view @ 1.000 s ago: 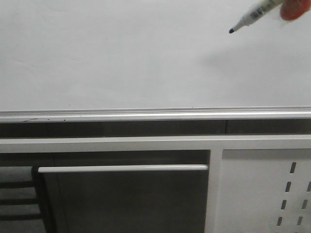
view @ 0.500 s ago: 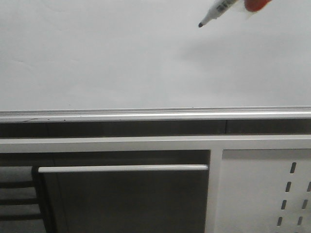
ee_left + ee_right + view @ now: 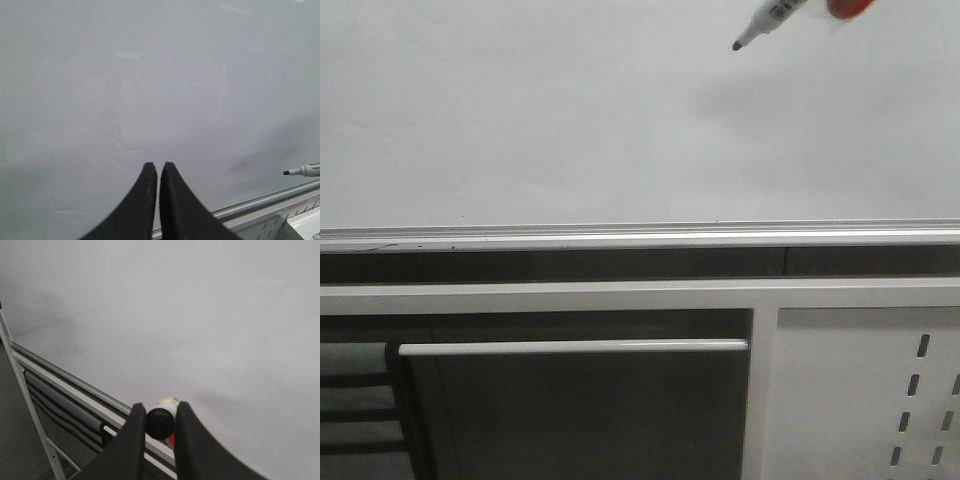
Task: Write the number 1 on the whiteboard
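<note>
So basically nothing is written yet. The big pale grey-white glossy whiteboard point(image 3: 570, 130) fills the upper half of the front view and it's totally blank, with no black stroke anywhere on it, so the number 1 just isn't there at this point. The silver aluminium rail point(image 3: 620, 238) runs along its lower edge across the middle of the frame, and below that at the lower right there's a white perforated metal panel with slots point(image 3: 880, 400).

The white marker with the black tip and red disc point(image 3: 770, 20) pokes in at the upper right of the front view, tip pointing down and to the left. There's a soft shadow on the board just below and right of the tip. I'd say that means the tip is near the surface but not touching, though I can't be sure from this angle.

The right hand point(image 3: 160, 427) is clamped on the back end of that marker; in the right wrist view you can see the dark round butt end squeezed between the two black fingers point(image 3: 131, 440) at the bottom centre of the frame. The left hand point(image 3: 158, 170) has its fingers pressed together with nothing in them, just hanging out in front of the board. The marker tip shows up at the right edge of that view too.

My take: the grab and approach are done, and the whole writing part is left. That means press the tip on, drag one stroke down, lift off
</note>
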Controlling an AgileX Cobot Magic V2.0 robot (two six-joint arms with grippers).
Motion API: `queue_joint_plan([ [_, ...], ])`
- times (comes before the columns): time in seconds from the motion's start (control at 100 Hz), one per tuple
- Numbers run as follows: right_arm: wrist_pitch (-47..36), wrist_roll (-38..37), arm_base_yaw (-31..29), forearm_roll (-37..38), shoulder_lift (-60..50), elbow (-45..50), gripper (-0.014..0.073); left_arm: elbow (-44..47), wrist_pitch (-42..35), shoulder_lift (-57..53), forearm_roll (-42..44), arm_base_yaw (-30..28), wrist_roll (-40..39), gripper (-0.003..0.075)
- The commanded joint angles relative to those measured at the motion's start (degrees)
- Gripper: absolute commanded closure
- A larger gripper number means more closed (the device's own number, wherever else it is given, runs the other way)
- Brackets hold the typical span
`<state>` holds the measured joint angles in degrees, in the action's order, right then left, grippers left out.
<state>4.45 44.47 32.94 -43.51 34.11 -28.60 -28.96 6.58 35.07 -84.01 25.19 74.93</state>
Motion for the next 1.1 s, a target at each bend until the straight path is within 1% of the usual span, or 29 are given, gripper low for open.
queue_joint_plan([
  [0.0, -3.75, 0.74, 0.03, 0.80, 0.32, -2.24, 0.0637, -1.65, -0.07, -0.04, -0.97, -0.11, -0.51, 0.0741],
  [0.27, -4.45, 0.74, 0.03, 1.13, 0.75, -2.76, 0.0637, -1.65, -0.07, -0.04, -0.97, -0.11, -0.51, 0.0741],
  [0.5, -3.89, 0.74, 0.06, 4.00, 6.19, -6.82, 0.0637, -1.65, -0.07, -0.04, -0.97, -0.11, -0.51, 0.0741],
  [0.85, -8.62, 0.74, 0.06, 6.58, 11.15, -9.38, 0.0637, -1.65, -0.07, -0.04, -0.97, -0.11, -0.51, 0.0741],
  [1.09, -12.96, 0.74, 0.06, 8.25, 17.26, -9.51, 0.0637, -1.65, -0.18, -0.04, -0.51, -0.11, -0.51, 0.0741],
])
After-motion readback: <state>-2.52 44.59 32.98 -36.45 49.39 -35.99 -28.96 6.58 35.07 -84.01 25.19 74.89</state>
